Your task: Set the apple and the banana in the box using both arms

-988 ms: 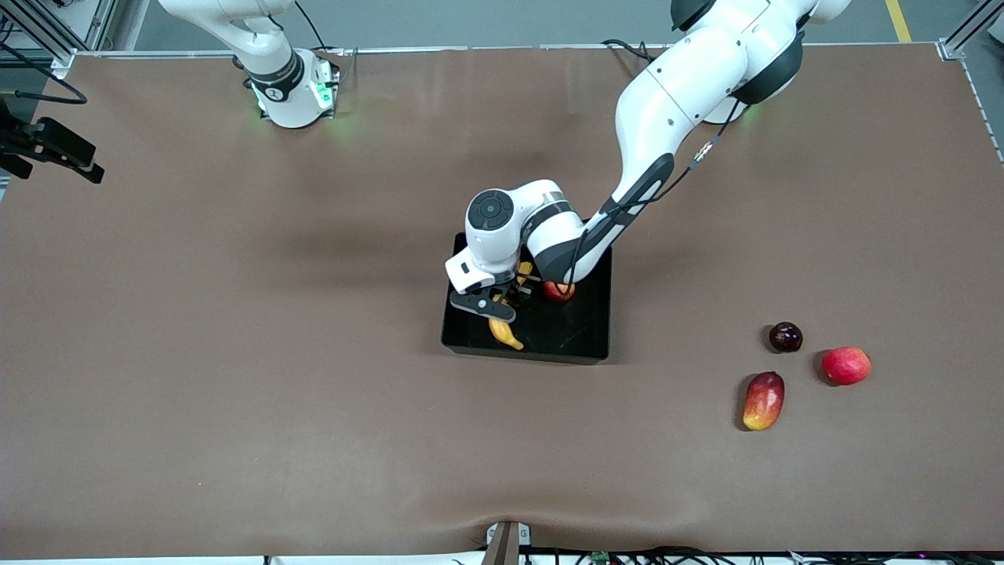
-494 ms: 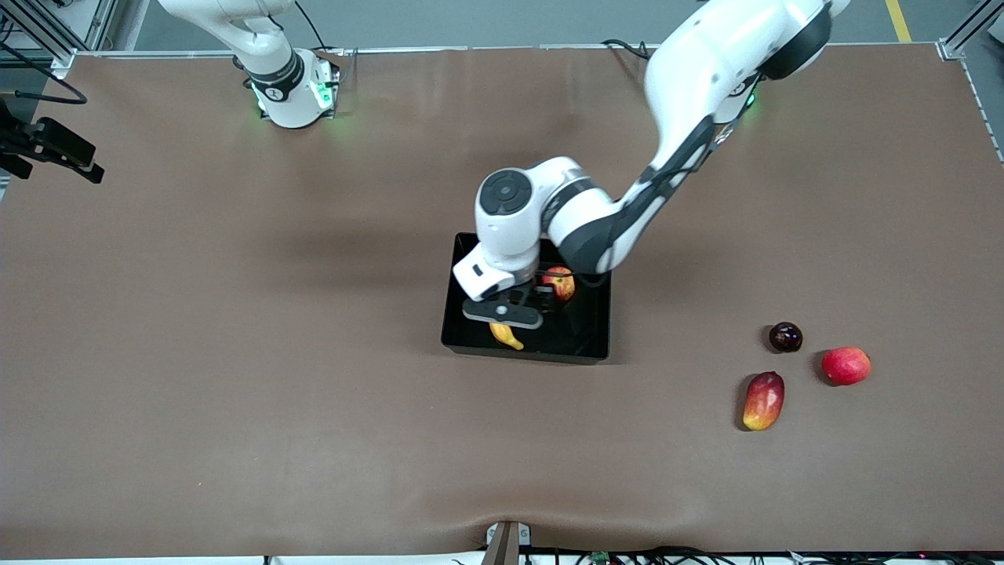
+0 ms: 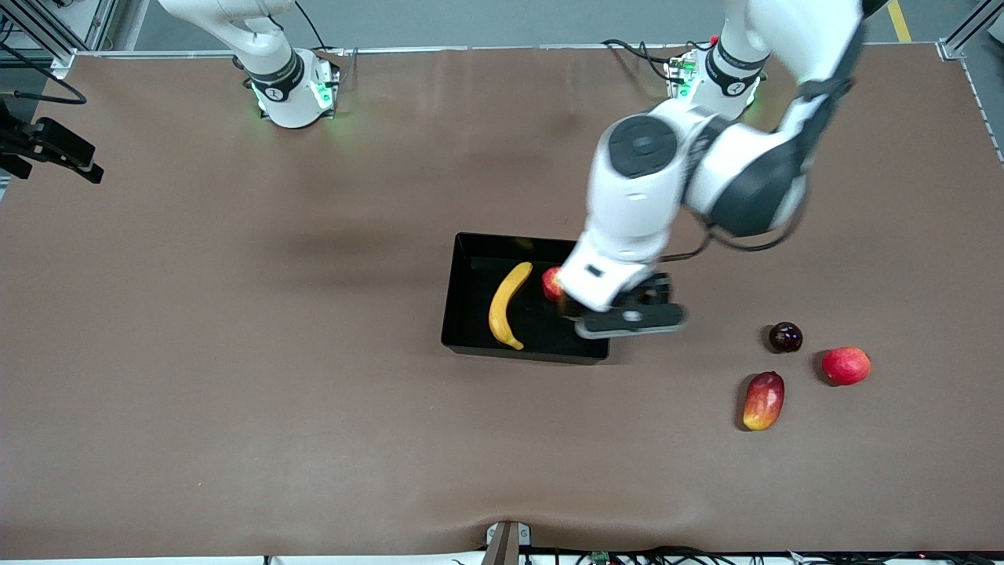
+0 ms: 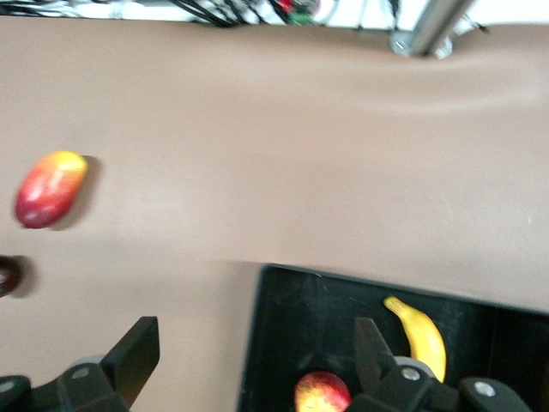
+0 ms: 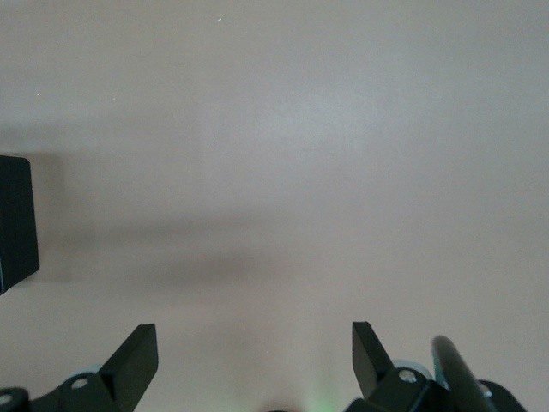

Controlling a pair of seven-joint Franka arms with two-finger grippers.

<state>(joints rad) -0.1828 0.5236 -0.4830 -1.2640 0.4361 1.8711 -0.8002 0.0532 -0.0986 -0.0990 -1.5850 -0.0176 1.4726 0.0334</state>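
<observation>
The black box (image 3: 471,275) sits mid-table. The yellow banana (image 3: 506,304) lies in it, and the red apple (image 3: 551,282) lies beside the banana, partly hidden by my left hand. My left gripper (image 3: 627,320) is open and empty, up in the air over the box's edge toward the left arm's end. In the left wrist view, my left gripper (image 4: 255,352) frames the box (image 4: 292,326), with the apple (image 4: 322,393) and banana (image 4: 420,335) inside. My right gripper (image 5: 255,356) is open and empty above bare table; it is at the left edge of the front view, and that arm waits.
Three fruits lie on the table toward the left arm's end: a red-and-yellow mango-like fruit (image 3: 764,400), a plain pinkish-red round fruit (image 3: 845,365) and a small dark round fruit (image 3: 785,337). A black block (image 5: 17,219) shows at the edge of the right wrist view.
My left gripper has risen from the banana inside the box and swung toward the left arm's end. The banana now lies uncovered in the box. The right arm has not moved.
</observation>
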